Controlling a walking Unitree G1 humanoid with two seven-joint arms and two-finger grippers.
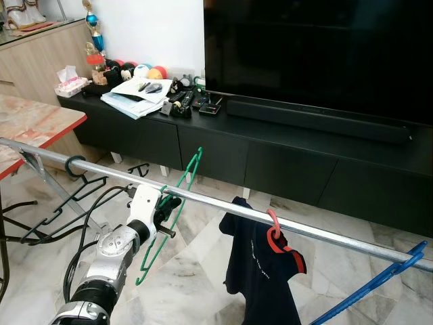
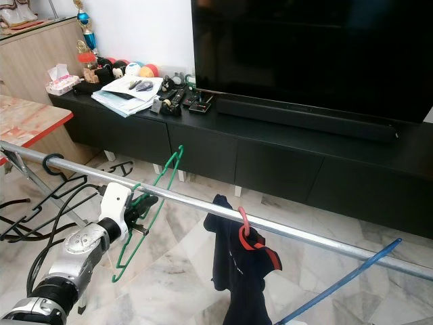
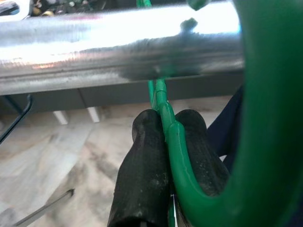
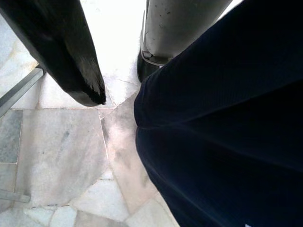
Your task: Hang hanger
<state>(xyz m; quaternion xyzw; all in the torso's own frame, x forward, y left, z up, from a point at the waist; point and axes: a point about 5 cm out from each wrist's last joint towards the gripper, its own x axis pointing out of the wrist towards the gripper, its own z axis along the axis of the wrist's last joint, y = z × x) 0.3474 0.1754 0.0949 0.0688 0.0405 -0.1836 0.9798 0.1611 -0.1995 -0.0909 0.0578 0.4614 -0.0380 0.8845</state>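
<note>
Along the silver rail (image 1: 284, 220) in the left eye view, the left gripper (image 1: 164, 208) holds a green hanger (image 1: 170, 210) whose hook sits over the rail, beside a dark shirt (image 1: 260, 267) on a red hanger (image 1: 276, 233). In the left wrist view, the black fingers (image 3: 142, 170) are clenched on the green wire just beneath the rail. In the right wrist view, one black finger (image 4: 66, 52) hangs above marble floor (image 4: 61, 156) beside dark cloth; whether the right gripper is clenched or released, I cannot tell.

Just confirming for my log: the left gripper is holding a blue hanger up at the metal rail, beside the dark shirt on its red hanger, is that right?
Not quite: the hanger in the left gripper is green, not blue, as the left wrist view shows. It is at the metal rail, beside the dark shirt on its red hanger.
</note>
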